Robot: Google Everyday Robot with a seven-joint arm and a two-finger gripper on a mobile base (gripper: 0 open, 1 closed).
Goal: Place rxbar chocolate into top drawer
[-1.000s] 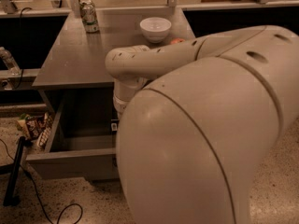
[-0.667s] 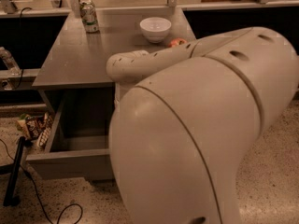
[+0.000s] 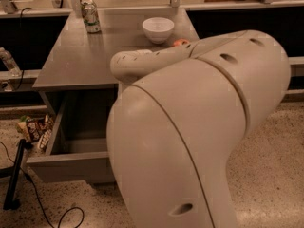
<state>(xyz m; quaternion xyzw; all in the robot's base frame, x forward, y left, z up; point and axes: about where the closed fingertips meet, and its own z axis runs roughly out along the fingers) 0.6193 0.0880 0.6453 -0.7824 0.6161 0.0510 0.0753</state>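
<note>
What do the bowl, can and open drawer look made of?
Bowl: glossy white, likely ceramic. Can: shiny printed metal, probably aluminium. Top drawer: matte grey, flat panels, likely painted metal. The tool is out of sight behind the arm.

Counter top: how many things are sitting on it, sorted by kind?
Can: 1
Bowl: 1
Orange thing, partly behind the arm: 1
Total on the counter: 3
The gripper is out of view, hidden behind the arm.
</note>
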